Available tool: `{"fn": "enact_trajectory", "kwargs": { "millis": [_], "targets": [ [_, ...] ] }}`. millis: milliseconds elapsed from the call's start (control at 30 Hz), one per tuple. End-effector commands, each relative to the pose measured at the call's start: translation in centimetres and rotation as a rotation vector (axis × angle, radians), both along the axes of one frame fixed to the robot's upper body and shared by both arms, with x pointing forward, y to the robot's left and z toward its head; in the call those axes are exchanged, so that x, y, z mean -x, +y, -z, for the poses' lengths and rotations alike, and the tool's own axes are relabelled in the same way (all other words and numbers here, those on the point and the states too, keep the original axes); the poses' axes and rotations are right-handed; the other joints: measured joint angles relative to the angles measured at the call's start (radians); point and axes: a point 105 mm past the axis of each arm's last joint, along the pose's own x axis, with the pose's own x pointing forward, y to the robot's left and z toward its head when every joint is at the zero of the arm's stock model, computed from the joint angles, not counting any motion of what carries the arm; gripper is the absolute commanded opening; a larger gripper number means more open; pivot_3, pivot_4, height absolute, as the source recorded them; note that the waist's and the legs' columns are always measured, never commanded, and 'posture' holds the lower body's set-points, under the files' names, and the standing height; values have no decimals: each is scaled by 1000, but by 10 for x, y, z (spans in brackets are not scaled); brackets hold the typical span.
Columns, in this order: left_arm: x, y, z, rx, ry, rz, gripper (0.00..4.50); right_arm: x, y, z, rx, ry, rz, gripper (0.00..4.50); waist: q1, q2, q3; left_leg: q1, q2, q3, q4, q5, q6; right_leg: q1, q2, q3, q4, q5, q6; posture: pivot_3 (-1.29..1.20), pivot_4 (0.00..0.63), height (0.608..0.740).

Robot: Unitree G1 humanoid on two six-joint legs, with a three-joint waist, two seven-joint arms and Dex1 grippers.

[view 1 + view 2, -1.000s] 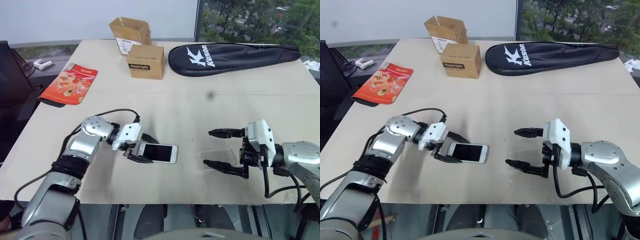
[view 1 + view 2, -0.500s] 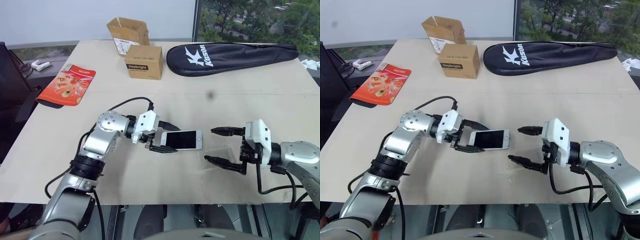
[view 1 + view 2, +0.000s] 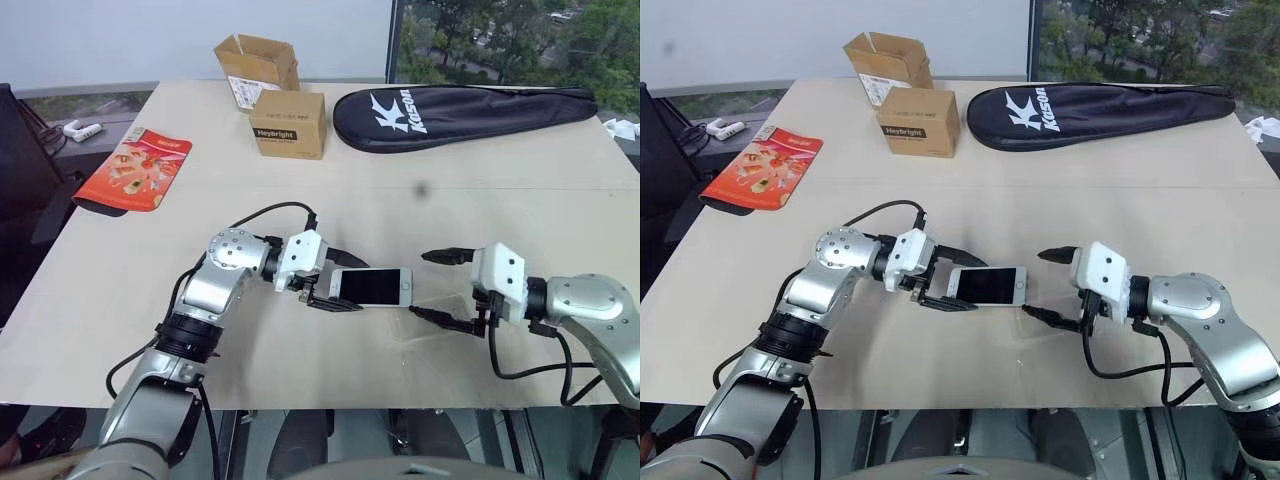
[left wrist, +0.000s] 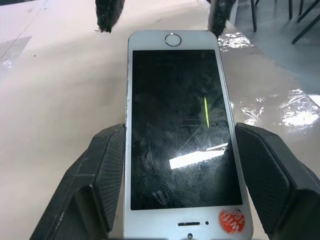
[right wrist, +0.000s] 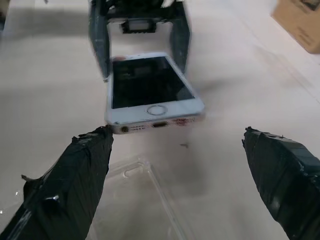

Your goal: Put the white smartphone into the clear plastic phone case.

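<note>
Glass and silver metal make the white smartphone point(image 3: 372, 287) stiff, smooth and probably slippery, so the long edges are the sound place to take it. The left gripper point(image 3: 335, 283) is clamped there, one finger on each side, holding it level just above the table point(image 3: 330, 190), screen up. Just beyond its free end lies the clear plastic phone case point(image 5: 142, 202), thin, light and likely to skid or flex when pushed. The right gripper point(image 3: 445, 288) hangs over the case, fingers wide apart, gripping nothing.

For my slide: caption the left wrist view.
Left end effector grips the white smartphone by its long edges, screen up, above the table.
</note>
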Motion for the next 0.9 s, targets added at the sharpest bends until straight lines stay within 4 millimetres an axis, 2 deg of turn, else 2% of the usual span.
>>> {"fn": "enact_trajectory", "kwargs": {
  "millis": [33,467,833,867,900],
  "targets": [
    [3,-6,-8,4,-40,37,2815,3,8,-9,0,-38,-60,4500,0,0,0,0,0,0,0,0,0,0,0,0,0,0,0,0,150,740],
    [4,-10,-13,6,-46,46,2815,8,18,-5,35,16,-118,4500,0,0,0,0,0,-1,0,0,0,0,0,0,0,0,0,0,150,740],
    [5,-12,-17,5,-49,49,2815,5,22,-11,17,18,-100,4500,0,0,0,0,0,-1,0,0,0,0,0,0,0,0,0,0,150,740],
    [5,-12,-18,5,-49,50,2815,4,22,-12,16,17,-100,3967,0,0,0,0,0,-1,0,0,0,0,0,0,0,0,0,0,150,740],
    [5,-13,-18,5,-49,51,2815,4,22,-12,15,15,-99,3657,0,0,0,0,0,-1,0,0,0,0,0,0,0,0,0,0,150,740]
  ]
}}
